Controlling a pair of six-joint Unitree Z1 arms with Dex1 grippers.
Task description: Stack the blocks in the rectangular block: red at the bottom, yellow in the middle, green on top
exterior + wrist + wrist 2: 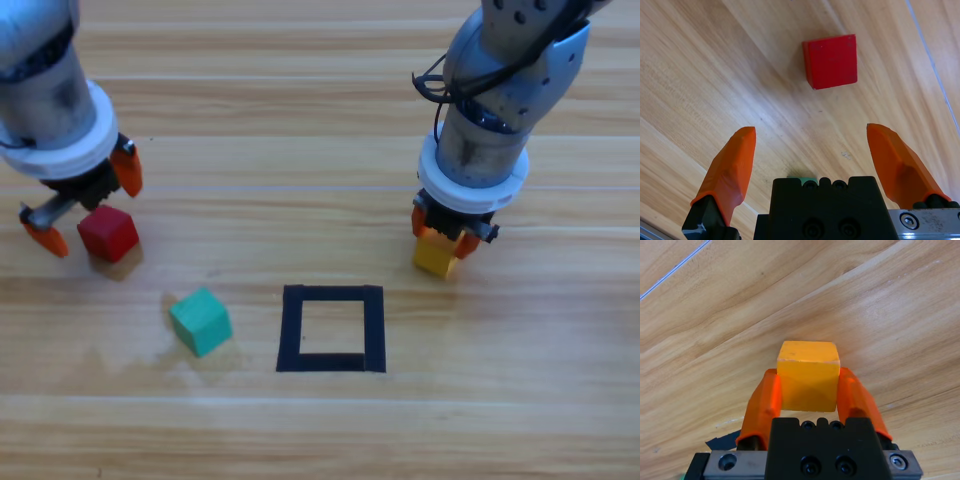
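The red cube (108,233) (831,61) lies on the table at the left. My left gripper (85,202) (811,130) is open just beside and above it, jaws spread wide, the cube ahead of the fingertips and not between them. The yellow cube (437,255) (807,377) is clamped between the jaws of my right gripper (440,230) (808,374), right of centre; whether it touches the wood I cannot tell. The teal-green cube (200,320) sits turned at an angle, left of the black tape rectangle (330,293), whose hollow centre shows bare wood.
A corner of the black tape (722,442) shows low in the right wrist view. A sliver of the green cube (802,178) peeks over the left gripper's black body. Both arms come down from the top edge, one on each side.
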